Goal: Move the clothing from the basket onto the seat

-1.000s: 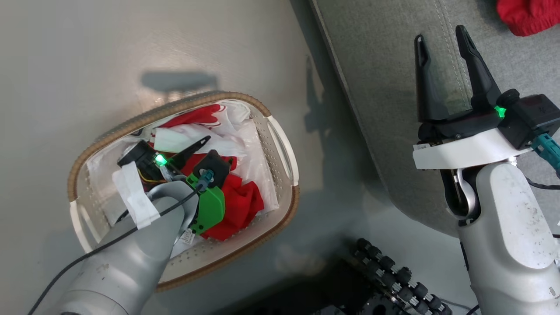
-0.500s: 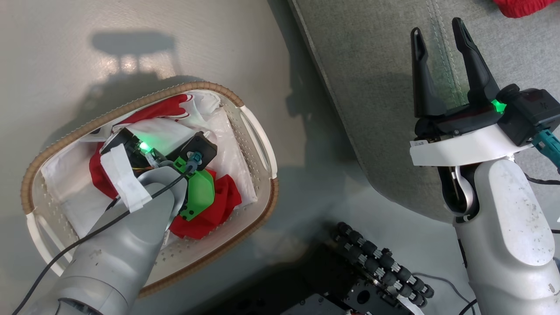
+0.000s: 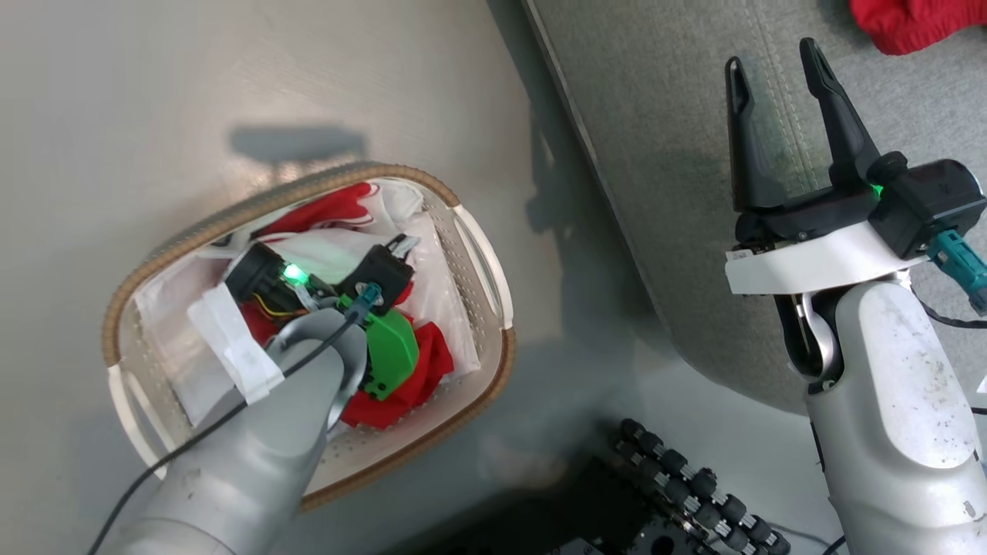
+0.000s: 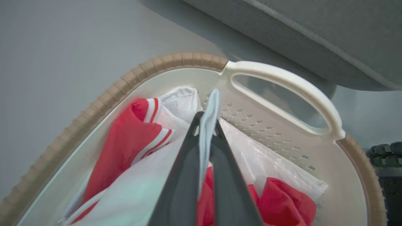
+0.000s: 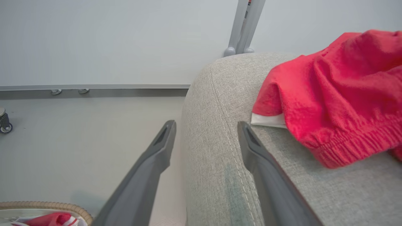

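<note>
The basket point(image 3: 362, 171) stands on the floor at the left, holding a plain red garment point(image 3: 420, 370) and a red-and-white striped garment point(image 3: 339, 204). My left gripper point(image 3: 401, 245) is down inside it. In the left wrist view the left gripper point(image 4: 207, 122) is shut on a raised fold of the striped garment's point(image 4: 128, 141) white fabric, near the basket's rim point(image 4: 176, 59). The plain red garment point(image 4: 282, 201) lies lower right. My right gripper point(image 3: 773, 58) hangs open and empty over the seat's point(image 3: 678, 154) edge. Another red garment point(image 5: 339, 91) lies on the seat point(image 5: 314, 194) beyond the right gripper point(image 5: 206, 125).
The robot's black roller base point(image 3: 678, 478) sits on the grey floor between basket and seat. A metal post point(image 5: 248, 25) stands against the wall behind the seat's corner. A small caster point(image 5: 4, 124) rests on the floor at the far left.
My left gripper, open over the clothing a second ago, has shut on the white fabric. The head camera shifted between frames. The right gripper stays open above the seat.
</note>
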You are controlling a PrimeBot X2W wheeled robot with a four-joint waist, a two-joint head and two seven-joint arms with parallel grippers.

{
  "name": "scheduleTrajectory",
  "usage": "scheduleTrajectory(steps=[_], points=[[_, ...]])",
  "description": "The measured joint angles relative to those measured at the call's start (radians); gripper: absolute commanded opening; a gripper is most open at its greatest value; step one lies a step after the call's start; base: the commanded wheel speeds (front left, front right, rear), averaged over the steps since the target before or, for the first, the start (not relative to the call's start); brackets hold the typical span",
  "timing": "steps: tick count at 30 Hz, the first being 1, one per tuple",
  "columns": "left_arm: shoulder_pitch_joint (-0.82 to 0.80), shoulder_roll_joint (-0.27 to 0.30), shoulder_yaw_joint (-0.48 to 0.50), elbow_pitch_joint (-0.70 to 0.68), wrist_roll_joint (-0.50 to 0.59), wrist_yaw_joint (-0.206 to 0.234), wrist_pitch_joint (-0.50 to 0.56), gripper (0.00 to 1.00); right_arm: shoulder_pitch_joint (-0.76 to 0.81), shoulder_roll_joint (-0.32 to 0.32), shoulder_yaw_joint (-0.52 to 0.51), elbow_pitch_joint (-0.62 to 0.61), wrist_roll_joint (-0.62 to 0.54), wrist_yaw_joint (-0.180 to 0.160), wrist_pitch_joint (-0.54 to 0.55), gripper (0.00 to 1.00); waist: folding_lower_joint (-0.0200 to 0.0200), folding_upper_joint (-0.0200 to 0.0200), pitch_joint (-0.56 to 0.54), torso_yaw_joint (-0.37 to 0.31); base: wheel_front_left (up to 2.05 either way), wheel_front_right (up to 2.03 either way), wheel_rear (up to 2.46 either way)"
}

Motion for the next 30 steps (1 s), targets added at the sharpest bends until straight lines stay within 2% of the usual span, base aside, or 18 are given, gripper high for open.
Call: scheduleTrajectory(steps=[11, 22, 30], points=[[0.158, 0.013, 0.057, -0.267, -0.020, 0.017, 0.000, 0.00, 0.072, 0.001, -0.031, 0.040, -0.090, 0.000, 0.000, 1.00, -0.0001, 0.0000, -0.160, 0.063, 0.00, 0.00, 0.00], [0.301, 0.025, 0.164, -0.537, -0.027, 0.018, 0.000, 0.00, 0.217, 0.001, -0.056, 0.091, -0.169, 0.000, 0.000, 1.00, -0.0002, 0.0000, -0.393, 0.135, 0.00, 0.00, 0.00], [0.374, 0.049, 0.249, -0.699, -0.016, 0.017, 0.000, 0.00, 0.307, 0.001, -0.056, 0.115, -0.187, 0.000, 0.000, 1.00, -0.0002, 0.0000, -0.570, 0.174, 0.00, 0.00, 0.00]])
